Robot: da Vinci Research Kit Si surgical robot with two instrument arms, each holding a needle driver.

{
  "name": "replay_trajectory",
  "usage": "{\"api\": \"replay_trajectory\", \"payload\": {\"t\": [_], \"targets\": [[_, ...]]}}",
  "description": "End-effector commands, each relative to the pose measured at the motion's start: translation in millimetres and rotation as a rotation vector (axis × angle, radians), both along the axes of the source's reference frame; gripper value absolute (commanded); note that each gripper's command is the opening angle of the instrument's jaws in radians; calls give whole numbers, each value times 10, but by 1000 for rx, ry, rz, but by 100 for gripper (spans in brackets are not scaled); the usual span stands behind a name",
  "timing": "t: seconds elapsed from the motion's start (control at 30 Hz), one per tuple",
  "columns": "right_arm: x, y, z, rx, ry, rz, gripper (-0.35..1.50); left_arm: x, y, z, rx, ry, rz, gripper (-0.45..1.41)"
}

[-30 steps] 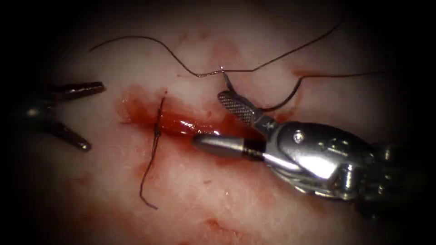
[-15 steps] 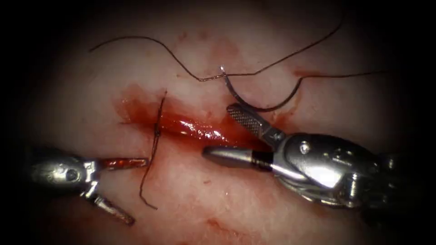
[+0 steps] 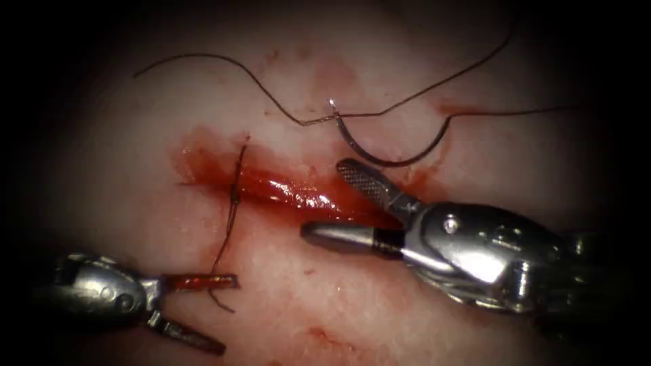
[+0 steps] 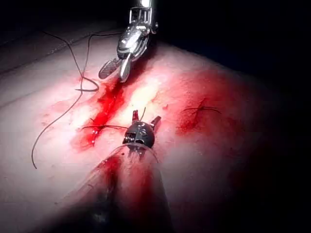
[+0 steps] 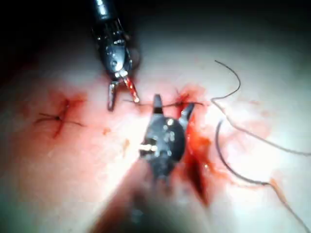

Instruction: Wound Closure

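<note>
1. Tissue (image 3: 420, 312): pork belly, pale, with a cut (image 3: 291, 193) running across its middle, wet with red fluid (image 3: 203, 163).
2. Knotted stitch (image 3: 234, 196): crosses the cut near its left end; its cut thread end (image 3: 220, 264) trails down the near side of the tissue.
3. Curved needle (image 3: 386, 159): lies loose on the tissue surface on the far side of the cut, not in the tissue, held by neither tool.
4. Thread (image 3: 224, 64): runs from the needle in loose curves across the far part of the tissue.
5. Right tool (image 3: 322, 200): jaws spread apart, straddling the right end of the cut, holding nothing; upper jaw just beside the needle.
6. Left tool (image 3: 224, 315): jaws apart, empty; upper jaw lies at the cut thread end, possibly touching it.
</note>
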State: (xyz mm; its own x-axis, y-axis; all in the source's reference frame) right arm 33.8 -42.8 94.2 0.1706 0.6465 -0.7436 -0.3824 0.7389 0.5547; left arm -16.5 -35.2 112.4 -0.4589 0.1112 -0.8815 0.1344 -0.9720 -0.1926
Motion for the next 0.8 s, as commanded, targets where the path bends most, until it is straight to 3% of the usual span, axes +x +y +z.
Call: {"api": "replay_trajectory", "payload": {"t": [0.03,0.1,0.27,0.4,0.57,0.8], "targets": [[9,-3,4,-1,1,-1,108,-6,-4,7,1,0,-1,52],[11,-4,4,-1,1,-1,108,-7,-4,11,-6,6,-8,47],[13,-6,5,-2,4,-6,106,-7,1,16,10,36,-60,-45],[15,-10,10,-15,43,-81,99,3,17,4,9,31,-139,-45],[32,-16,10,-219,16,-274,93,17,35,-8,26,38,-195,-45],[73,-24,20,-363,-53,-308,99,17,48,-7,39,28,-238,-45]]}}
